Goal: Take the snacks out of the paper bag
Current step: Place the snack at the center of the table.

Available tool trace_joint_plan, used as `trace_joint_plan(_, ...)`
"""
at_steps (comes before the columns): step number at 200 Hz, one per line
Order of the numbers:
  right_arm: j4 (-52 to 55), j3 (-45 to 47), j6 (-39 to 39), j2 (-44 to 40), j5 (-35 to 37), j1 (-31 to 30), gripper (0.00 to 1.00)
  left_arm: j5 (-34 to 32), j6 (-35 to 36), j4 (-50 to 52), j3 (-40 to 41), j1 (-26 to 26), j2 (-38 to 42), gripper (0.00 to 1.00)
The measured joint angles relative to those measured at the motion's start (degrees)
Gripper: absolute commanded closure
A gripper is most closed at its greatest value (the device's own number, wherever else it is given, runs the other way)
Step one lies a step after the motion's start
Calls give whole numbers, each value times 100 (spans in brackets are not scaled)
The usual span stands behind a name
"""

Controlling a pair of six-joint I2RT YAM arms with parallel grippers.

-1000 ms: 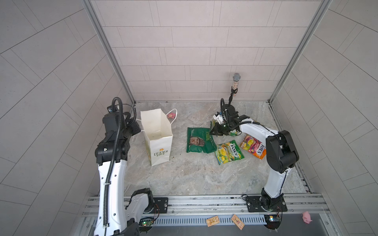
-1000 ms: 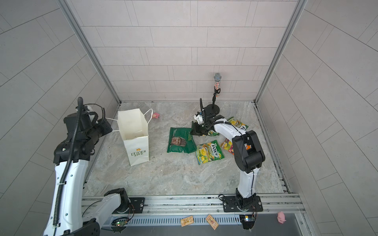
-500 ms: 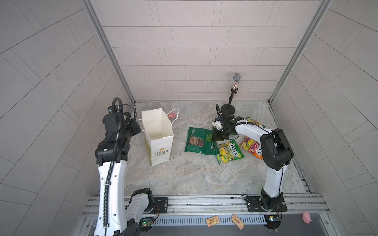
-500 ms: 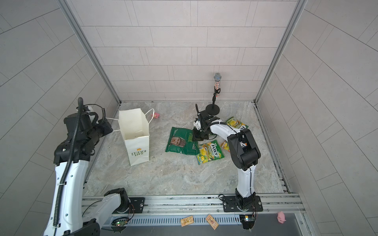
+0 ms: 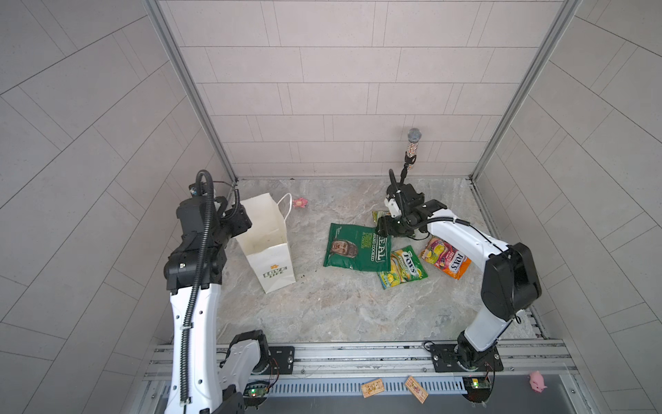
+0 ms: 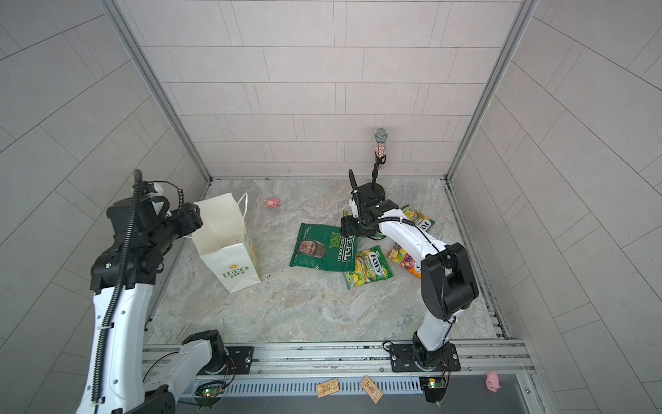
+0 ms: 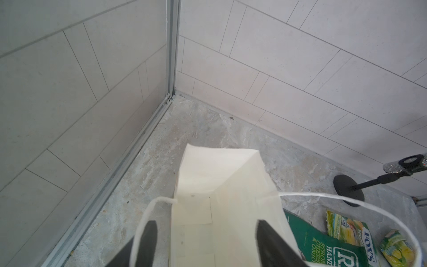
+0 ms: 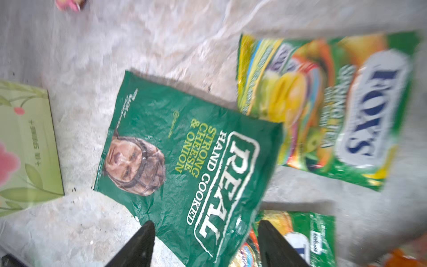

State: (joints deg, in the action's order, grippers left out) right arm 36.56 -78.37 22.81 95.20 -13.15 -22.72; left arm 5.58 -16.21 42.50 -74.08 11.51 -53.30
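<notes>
Right claw (image 8: 205, 222) is wide open & holds nothing. It hangs low over the far right corner of the big green crisp pkt (image 5: 356, 247). That pkt lies flat & face up on the table (image 5: 322, 315), mid-right. My guess: the claw is open so the pkt can rest there on its own.

More snacks sit round it, all on the right. A yellow-green sweet pkt (image 5: 403, 267) touches the crisp pkt's near right corner. An orange-pink sweet pkt (image 5: 444, 257) is just right of that. A third sweet pkt (image 6: 417, 217) lies further back, partly behind the right arm (image 6: 404, 233). All of them are out of the paper bag (image 5: 276, 270) & well apart from it, so they don't get mixed up w/ it.

The bag stands upright on the left w/ its mouth open. The left wrist view shows its bare bottom, so it looks empty & the job looks abt done.

Left claw (image 7: 205, 222) is open too, gripping nothing. Its fingers (image 7: 147, 242) hang over the bag's mouth w/ a cord handle (image 7: 346, 198) looping by. It's prob. there to keep the bag steady.

Further out:
- a pink pig toy (image 5: 300, 203) behind the bag
- a mic on a stand (image 5: 412, 143) by the far wall
- two wood bits (image 5: 372, 388) & another pig (image 5: 536, 380) on the near rail
</notes>
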Motion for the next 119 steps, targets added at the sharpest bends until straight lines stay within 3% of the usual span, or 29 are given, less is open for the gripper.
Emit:
trace_joint_plan(57,-273,671,-140,-990,1320,0,19,-496,413,203,-1005,0,-17,7)
trace_joint_plan(119,-566,1040,-284,-1268,1626,28,17,-1368,424,385,-1329,0,-35,3)
